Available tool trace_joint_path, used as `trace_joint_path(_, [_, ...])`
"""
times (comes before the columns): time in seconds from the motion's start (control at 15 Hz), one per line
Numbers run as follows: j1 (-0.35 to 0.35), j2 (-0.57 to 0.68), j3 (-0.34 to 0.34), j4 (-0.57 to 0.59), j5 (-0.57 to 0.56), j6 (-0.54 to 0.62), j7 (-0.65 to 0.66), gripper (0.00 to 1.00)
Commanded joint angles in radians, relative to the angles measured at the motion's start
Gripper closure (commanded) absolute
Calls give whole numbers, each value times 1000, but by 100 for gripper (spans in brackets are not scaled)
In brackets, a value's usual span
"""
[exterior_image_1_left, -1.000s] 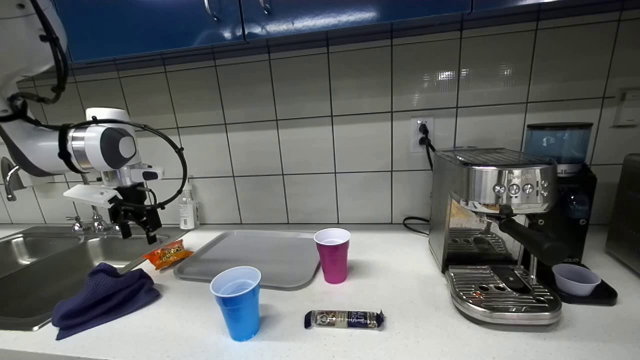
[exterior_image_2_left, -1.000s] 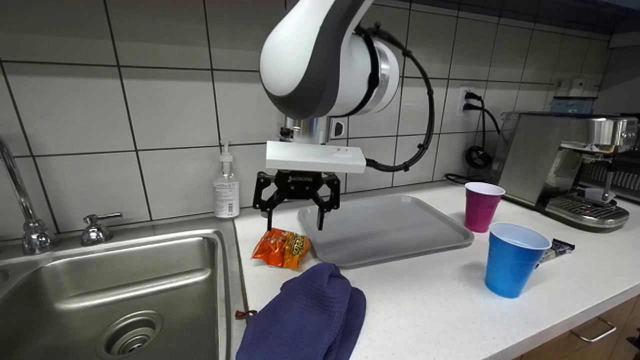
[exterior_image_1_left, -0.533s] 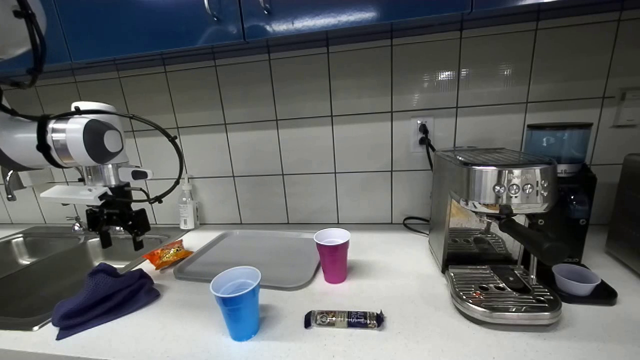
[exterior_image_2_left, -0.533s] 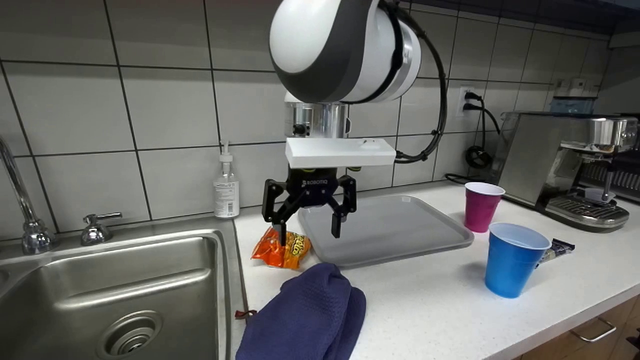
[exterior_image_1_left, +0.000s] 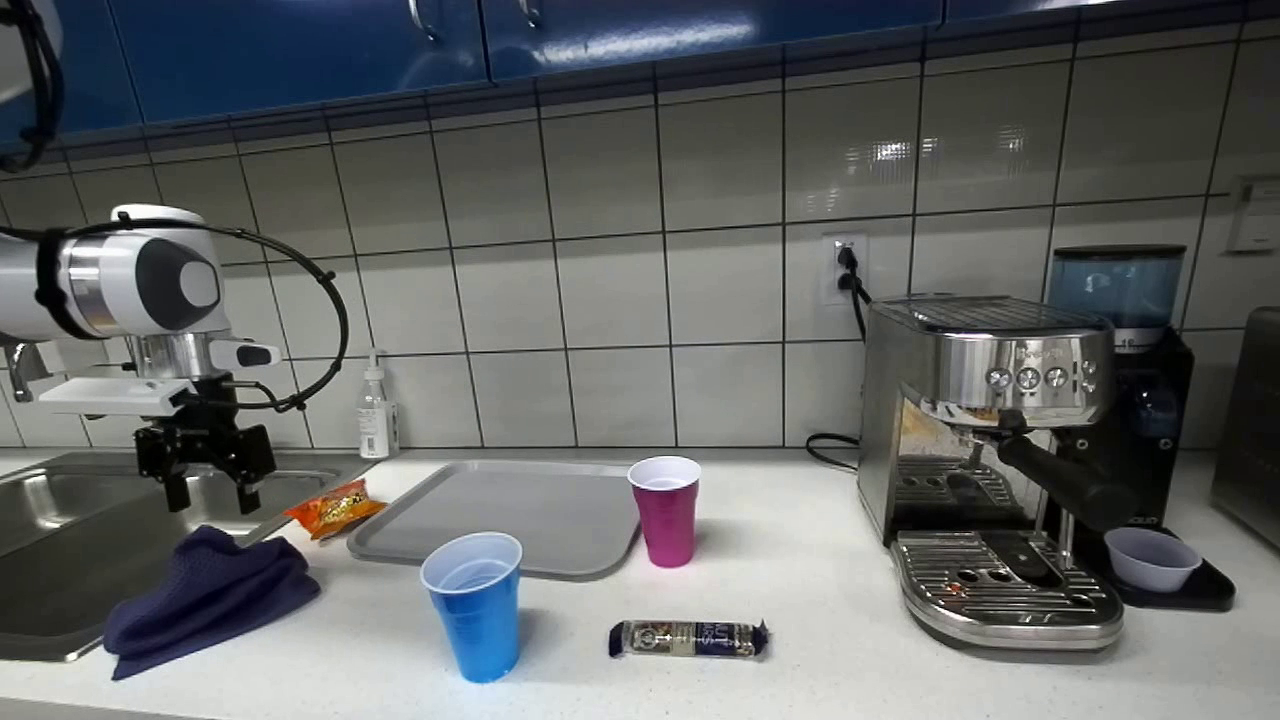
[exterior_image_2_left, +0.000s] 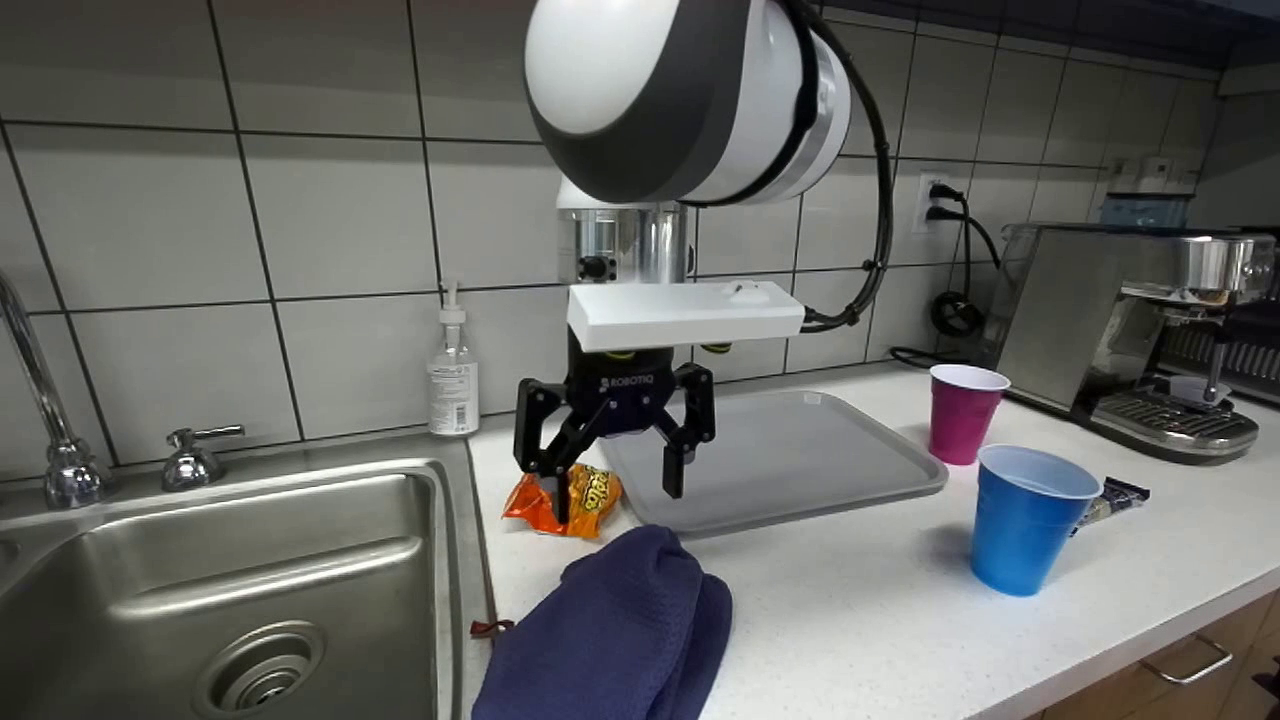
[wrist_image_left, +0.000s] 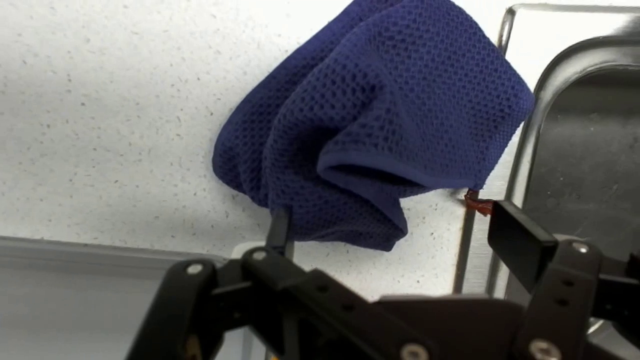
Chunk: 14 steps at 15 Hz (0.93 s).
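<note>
My tool (exterior_image_2_left: 617, 503) stands spread and empty near the towel (wrist_image_left: 420, 105); I should centre squarely over it before descending.

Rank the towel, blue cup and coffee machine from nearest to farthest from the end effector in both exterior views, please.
1. Towel: by the sink, lower than the end effector.
2. Blue cup: to the right in both exterior views.
3. Coffee machine: even farther right.
</note>
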Motion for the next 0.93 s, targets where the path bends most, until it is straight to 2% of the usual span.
trace_joint_path(0.0, [-24,0,22,0,-9,-2,4,0])
trace_joint_path(0.4, [-25,0,22,-1,-9,-2,1,0])
trace_joint_path(0.87, [8,50,1,-10,-136,-14,49,0])
